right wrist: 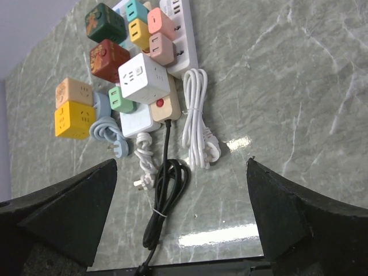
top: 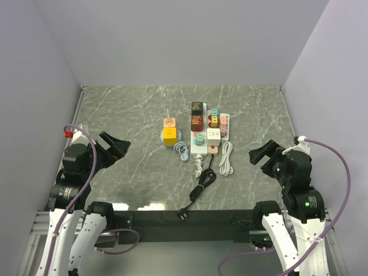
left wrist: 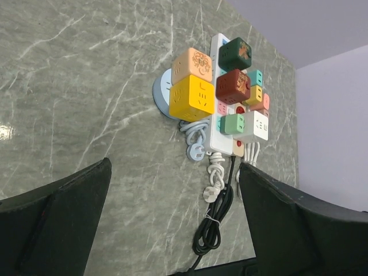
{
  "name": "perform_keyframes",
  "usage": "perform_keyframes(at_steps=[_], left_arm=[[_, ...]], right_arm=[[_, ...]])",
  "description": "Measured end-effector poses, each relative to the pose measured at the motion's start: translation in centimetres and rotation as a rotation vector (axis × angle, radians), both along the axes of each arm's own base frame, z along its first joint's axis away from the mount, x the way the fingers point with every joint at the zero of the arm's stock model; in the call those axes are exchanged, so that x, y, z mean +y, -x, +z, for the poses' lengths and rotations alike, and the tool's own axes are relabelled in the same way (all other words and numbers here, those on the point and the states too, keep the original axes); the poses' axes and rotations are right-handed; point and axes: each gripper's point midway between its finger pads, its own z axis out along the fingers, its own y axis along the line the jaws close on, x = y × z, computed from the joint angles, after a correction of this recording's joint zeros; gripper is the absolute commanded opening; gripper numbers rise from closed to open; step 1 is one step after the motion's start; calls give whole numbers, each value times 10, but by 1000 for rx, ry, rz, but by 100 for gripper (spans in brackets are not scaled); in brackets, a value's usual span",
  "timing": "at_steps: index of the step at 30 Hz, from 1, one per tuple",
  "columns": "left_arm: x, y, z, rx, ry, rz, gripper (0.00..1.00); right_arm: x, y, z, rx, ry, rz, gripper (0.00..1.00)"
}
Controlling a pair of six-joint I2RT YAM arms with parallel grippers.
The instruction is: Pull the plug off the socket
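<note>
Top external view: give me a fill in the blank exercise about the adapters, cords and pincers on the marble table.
The left pincer and right pincer are both ____ and hold nothing.
The tied, coiled cord lying nearest the arm bases is ____.
On the long white plastic power strip, the cube adapter farthest from the arms is dark ____.
The peach cube adapter touches a ____ cube adapter on its near side.
Missing words: open; black; green; yellow.

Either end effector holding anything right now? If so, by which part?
Nothing held. The left end effector and right end effector are both open, apart from the power strips.
</note>
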Motion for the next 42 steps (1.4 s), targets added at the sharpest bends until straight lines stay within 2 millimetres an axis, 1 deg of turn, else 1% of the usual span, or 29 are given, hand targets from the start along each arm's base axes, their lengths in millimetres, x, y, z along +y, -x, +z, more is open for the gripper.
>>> perform_keyframes(at_steps=[3, 9, 12, 15, 18, 21, 23, 25, 27, 28, 31, 34, 36, 38, 42], left_arm=[[-2, -1, 0, 1, 2, -15, 99], [-11, -7, -5, 29, 5, -69, 99], [-15, -8, -9, 45, 1, -97, 99], [-19, -8, -7, 37, 4, -119, 99], [-22, -9, -1, 12, 12, -139, 99], [-24, -12, 2, -3, 16, -148, 99], [-24, -15, 2, -2, 15, -148, 99], [-25, -18, -2, 13, 15, -150, 99], [-26, -24, -7, 36, 14, -151, 99], [-26, -26, -10, 47, 11, -152, 99], [-27, -32, -20, 90, 4, -154, 99], [-27, -36, -25, 109, 2, -155, 99], [-27, -39, -24, 100, 2, -155, 99], [-28, -41, -24, 96, 2, -155, 99], [-28, -46, -27, 105, -1, -157, 99]], right_arm=[[0, -1, -2, 7, 17, 15, 100], [10, -4, -9, 20, 6, 79, 100], [15, -12, -11, 21, -3, 104, 100], [21, -24, -17, 43, -11, 131, 100], [25, -41, -25, 86, -12, 152, 99], [30, -60, -45, 175, 0, 177, 98], [39, -73, -56, 238, 25, 208, 98], [54, -87, -61, 283, 55, 254, 97], [67, -102, -61, 305, 82, 281, 96], [74, -112, -58, 301, 94, 293, 94], [87, -142, -51, 296, 128, 298, 95], [97, -168, -55, 309, 178, 296, 95], [105, -177, -66, 337, 208, 308, 95], [112, -182, -79, 370, 232, 321, 96], [120, -181, -109, 445, 269, 347, 96]])
